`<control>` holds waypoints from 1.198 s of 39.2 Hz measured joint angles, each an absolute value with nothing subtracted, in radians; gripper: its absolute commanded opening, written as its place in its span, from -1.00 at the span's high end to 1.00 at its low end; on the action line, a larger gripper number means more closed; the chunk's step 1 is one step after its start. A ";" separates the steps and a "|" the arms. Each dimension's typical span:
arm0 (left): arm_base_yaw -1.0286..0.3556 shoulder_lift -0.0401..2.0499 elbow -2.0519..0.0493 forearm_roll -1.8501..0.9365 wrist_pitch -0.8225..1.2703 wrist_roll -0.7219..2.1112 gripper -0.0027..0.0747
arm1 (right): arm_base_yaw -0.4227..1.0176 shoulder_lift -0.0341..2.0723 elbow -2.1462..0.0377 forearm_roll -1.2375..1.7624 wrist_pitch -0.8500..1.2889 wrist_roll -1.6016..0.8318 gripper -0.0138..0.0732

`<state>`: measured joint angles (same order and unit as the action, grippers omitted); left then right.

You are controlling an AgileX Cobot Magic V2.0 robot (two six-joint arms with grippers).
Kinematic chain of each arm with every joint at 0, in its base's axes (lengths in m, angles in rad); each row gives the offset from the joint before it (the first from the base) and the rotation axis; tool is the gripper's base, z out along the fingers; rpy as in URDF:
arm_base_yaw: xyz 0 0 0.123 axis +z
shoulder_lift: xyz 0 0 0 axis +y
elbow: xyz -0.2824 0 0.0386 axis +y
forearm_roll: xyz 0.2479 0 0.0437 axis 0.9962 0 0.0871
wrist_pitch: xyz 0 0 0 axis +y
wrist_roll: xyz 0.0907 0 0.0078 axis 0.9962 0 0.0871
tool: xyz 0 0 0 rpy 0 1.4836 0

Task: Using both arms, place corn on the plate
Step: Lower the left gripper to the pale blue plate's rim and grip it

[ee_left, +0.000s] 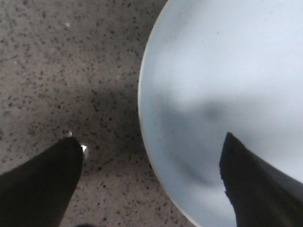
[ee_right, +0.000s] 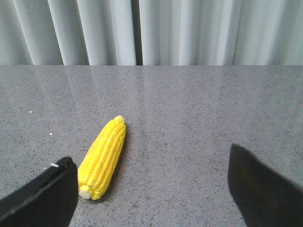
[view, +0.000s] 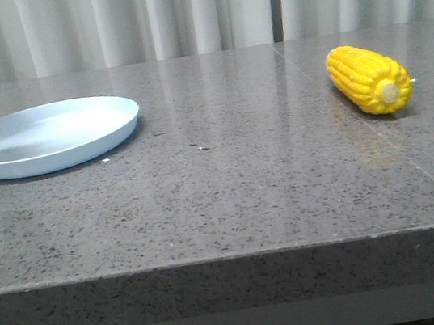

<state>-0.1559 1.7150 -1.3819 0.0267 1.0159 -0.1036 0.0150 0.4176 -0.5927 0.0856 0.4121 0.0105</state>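
Biggest thing out there is the speckled grey stone table [view: 229,185], running wall to wall under a backdrop of pale pleated curtains [view: 202,9]. Next in size, the round, shallow, pale blue-white plastic plate [view: 74,135], sitting flat at roughly ten o'clock on the tabletop in the front view. Well apart from it, over at about two o'clock, lies the glossy bright yellow corn cob [view: 368,78], on its side on the bare stone, pale cut end turned toward the near edge (kernel rows nice and clear from here).

Now the arms. The black left gripper [ee_left: 151,175] hangs over the plate's far-left rim, and the wrist camera shows it straddling that rim: one dark angular finger [ee_left: 42,184] over the stone, the other over the plate's floor, jaws spread wide with nothing between them. Whether a tip touches the plate, hard to call.

The right gripper [ee_right: 151,184] shows only in its own wrist view, jaws also spread wide and empty, with the corn lying on the stone ahead of it, its cut end just beside one fingertip [ee_right: 57,187].
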 measured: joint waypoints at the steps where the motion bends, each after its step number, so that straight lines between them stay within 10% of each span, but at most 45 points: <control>1: -0.156 1.724 -1.382 0.027 1.011 -0.104 -0.52 | 0.015 0.418 -0.593 0.086 0.412 0.011 -0.84; 12: -0.156 1.756 -1.388 0.023 0.991 -0.104 -0.36 | 0.015 0.418 -0.593 0.086 0.412 0.011 -0.84; 26: -0.156 1.757 -1.400 0.016 0.991 -0.104 0.95 | 0.015 0.418 -0.593 0.086 0.412 0.011 -0.84; 47: -0.227 1.745 -1.561 -0.014 1.051 -0.104 0.98 | 0.015 0.418 -0.593 0.086 0.412 0.011 -0.84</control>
